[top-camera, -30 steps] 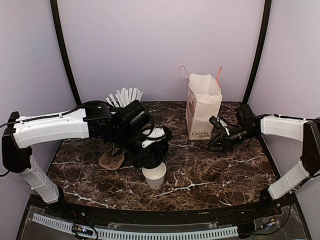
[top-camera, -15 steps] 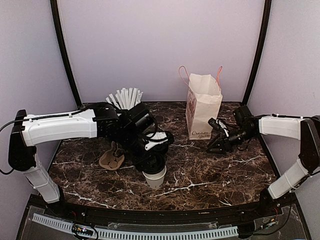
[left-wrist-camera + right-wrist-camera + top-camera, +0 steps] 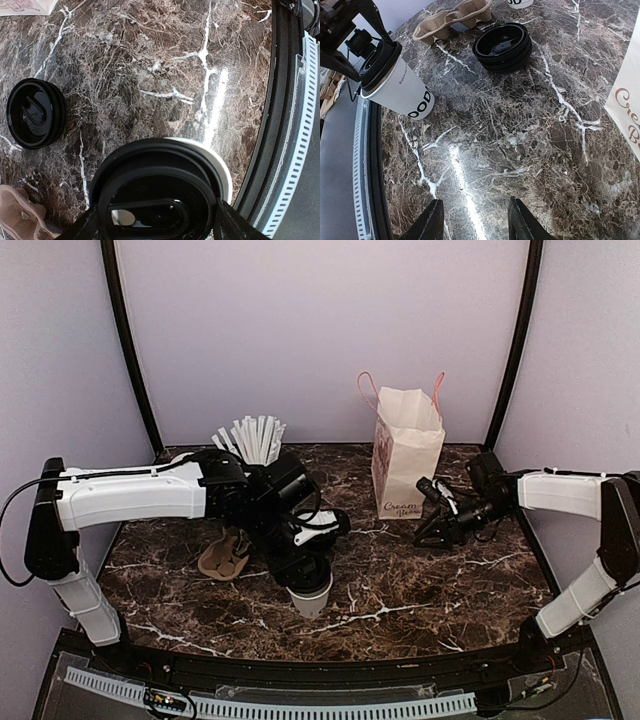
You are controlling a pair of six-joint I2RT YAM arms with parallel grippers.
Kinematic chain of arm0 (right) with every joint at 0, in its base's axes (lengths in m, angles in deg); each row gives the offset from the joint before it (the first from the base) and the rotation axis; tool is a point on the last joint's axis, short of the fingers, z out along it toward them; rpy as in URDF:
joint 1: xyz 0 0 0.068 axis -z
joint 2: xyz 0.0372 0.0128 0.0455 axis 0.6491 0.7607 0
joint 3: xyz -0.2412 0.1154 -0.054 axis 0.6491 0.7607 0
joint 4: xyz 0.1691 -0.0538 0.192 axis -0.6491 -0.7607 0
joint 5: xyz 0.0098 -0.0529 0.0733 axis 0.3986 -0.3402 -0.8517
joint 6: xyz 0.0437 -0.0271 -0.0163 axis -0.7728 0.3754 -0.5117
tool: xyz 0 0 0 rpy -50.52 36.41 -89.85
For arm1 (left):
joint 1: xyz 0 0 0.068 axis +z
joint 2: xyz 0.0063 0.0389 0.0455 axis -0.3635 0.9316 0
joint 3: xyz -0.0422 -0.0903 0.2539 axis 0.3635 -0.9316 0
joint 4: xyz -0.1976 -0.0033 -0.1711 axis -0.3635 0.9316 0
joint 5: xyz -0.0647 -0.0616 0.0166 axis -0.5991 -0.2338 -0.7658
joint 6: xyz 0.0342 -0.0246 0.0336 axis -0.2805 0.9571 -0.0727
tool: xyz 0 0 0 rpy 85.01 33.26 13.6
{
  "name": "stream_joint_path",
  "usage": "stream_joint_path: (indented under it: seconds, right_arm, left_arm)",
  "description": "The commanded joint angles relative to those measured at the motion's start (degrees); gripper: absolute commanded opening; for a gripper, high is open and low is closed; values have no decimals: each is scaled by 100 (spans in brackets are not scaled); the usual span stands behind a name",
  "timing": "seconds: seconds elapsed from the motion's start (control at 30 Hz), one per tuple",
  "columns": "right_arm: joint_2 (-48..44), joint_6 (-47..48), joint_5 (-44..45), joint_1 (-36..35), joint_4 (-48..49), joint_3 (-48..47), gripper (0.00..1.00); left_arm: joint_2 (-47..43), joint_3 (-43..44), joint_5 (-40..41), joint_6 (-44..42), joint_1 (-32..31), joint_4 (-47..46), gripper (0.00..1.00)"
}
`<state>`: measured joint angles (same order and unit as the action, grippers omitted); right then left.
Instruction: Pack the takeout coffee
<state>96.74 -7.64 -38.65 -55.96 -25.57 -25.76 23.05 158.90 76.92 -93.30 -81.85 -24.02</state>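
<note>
The takeout coffee cup (image 3: 312, 600) is white with dark lettering and stands at the near middle of the table. It also shows in the right wrist view (image 3: 405, 92). My left gripper (image 3: 304, 574) is directly above it, shut on a black dome lid (image 3: 155, 192) that sits on the cup's rim (image 3: 222, 167), a little off centre. The lid also shows in the right wrist view (image 3: 381, 60). My right gripper (image 3: 428, 530) is open and empty, low over the table (image 3: 475, 206) beside the paper bag (image 3: 405, 455).
A stack of black lids (image 3: 35, 113) lies behind the cup and shows in the right wrist view (image 3: 502, 46). A brown cup carrier (image 3: 223, 558) lies to the left. A white cup of straws (image 3: 250, 437) stands at the back. The table's near edge (image 3: 280, 125) is close to the cup.
My left gripper has come down over the cup with the lid. The cup's open top, visible a second ago, is now covered. The right arm has barely moved.
</note>
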Motion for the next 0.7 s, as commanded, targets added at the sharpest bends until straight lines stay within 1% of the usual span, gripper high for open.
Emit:
stream_joint_path:
  seconds: [0.0,0.67]
  right_arm:
    - [56,77,-27,-25,-46,-49,45]
    - [83,145,-81,-24,-125,-67,45]
  left_arm:
    - [37,81,-100,64,15,159,71]
    - [60,327,-312,13,15,525,70]
